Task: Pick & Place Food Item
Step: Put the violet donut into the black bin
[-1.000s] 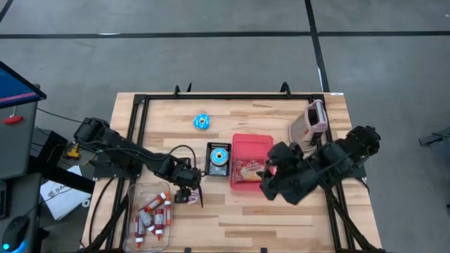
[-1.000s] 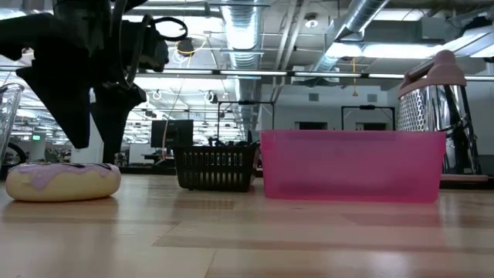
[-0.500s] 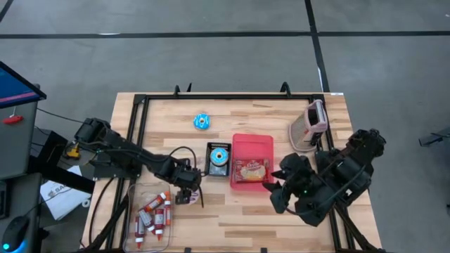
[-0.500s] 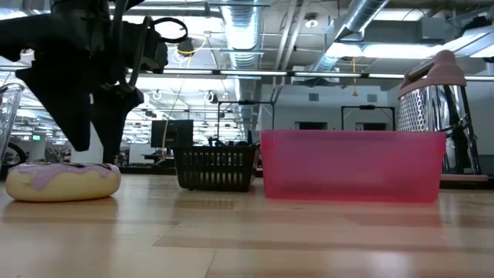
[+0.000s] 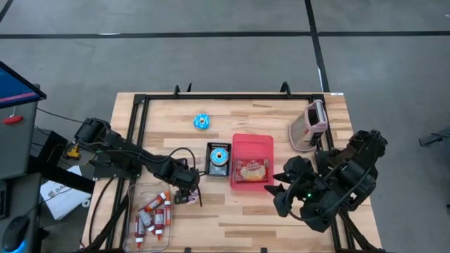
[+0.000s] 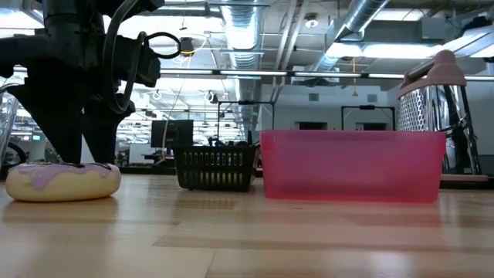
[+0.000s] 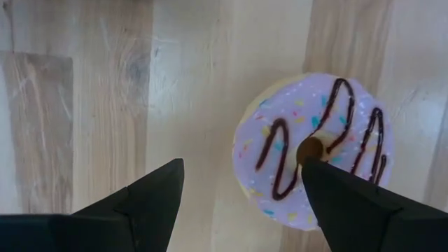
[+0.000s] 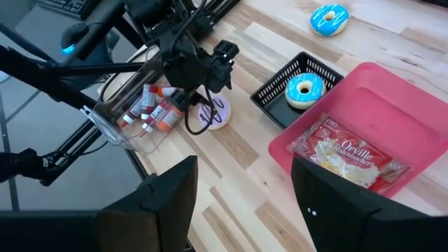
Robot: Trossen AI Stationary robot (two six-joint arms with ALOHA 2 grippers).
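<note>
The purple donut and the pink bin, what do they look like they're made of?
Purple donut: probably molded plastic or rubber, matte, with painted-looking chocolate drizzle and sprinkles. Pink bin: likely translucent plastic, since light glows through its wall at table level; smooth, slightly frosted finish.

Grey floor (image 5: pixel 211 56) crossed by dark lines surrounds the wooden table (image 5: pixel 267 211). Overhead, silver ducts (image 6: pixel 247 31) and pipes run beneath bright ceiling lights (image 6: pixel 359 48).

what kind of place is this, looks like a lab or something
Probably a robotics lab or workshop: exposed ceiling ducts overhead, a framed wooden table on a bare grey floor, and toy food like a purple donut.
</note>
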